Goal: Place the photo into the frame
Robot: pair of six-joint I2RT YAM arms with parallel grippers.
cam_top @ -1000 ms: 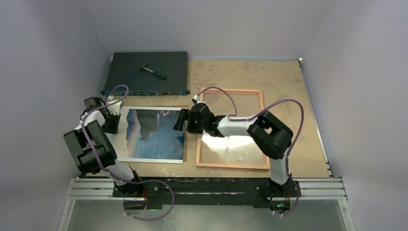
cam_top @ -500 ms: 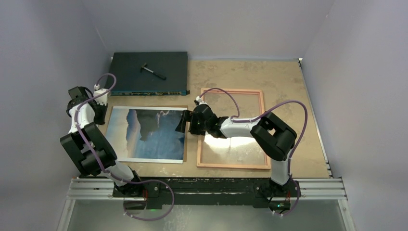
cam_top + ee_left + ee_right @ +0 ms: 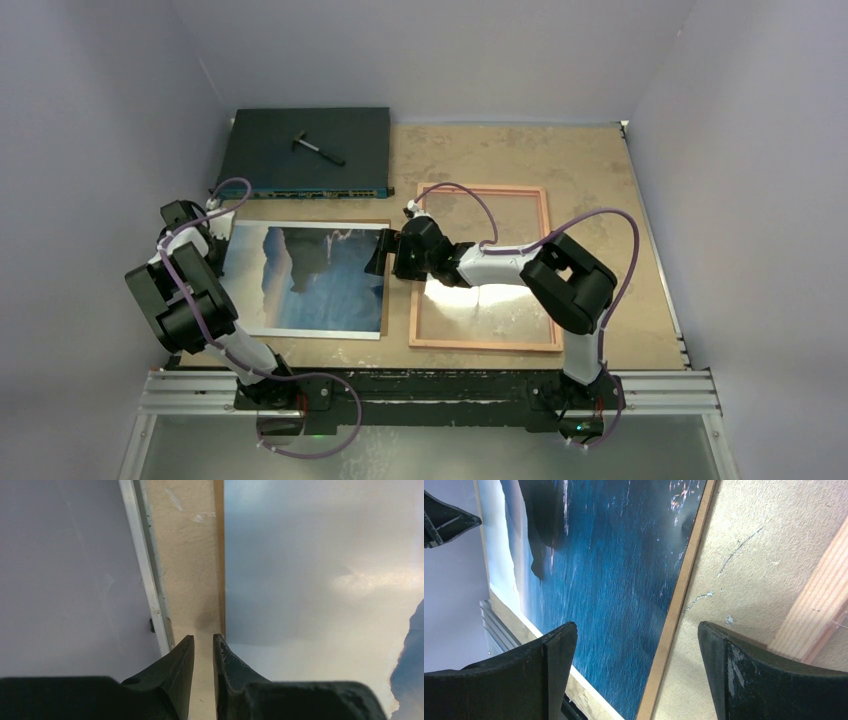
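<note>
**Two grippers at opposite edges of the photo: pick-up in hand, transfer not yet made**

The photo (image 3: 310, 280), a thin glossy sheet showing dark blue water with white streaks and a pale margin, lies flat on a brown backing board (image 3: 676, 610) at the left of the table (image 3: 600, 220). The frame (image 3: 485, 346), a narrow pink-tan wooden rectangle around a clear pane, lies flat just beside it on the right, with nothing in it. Your right gripper (image 3: 636, 627) hangs low with its jaws spread wide, straddling the right edge of photo and board and gripping nothing. Your left gripper (image 3: 203, 650) sits at the sheet's left edge over bare table, its jaws drawn nearly together with a thin slit between them, holding nothing. The step in hand is judged to be securing the photo. The next move probably calls for lifting one edge of the sheet off the board without taking the board along; the slick, flexible sheet may slip or bend. A dark flat network switch (image 3: 305, 150) stands at the far left.
</note>
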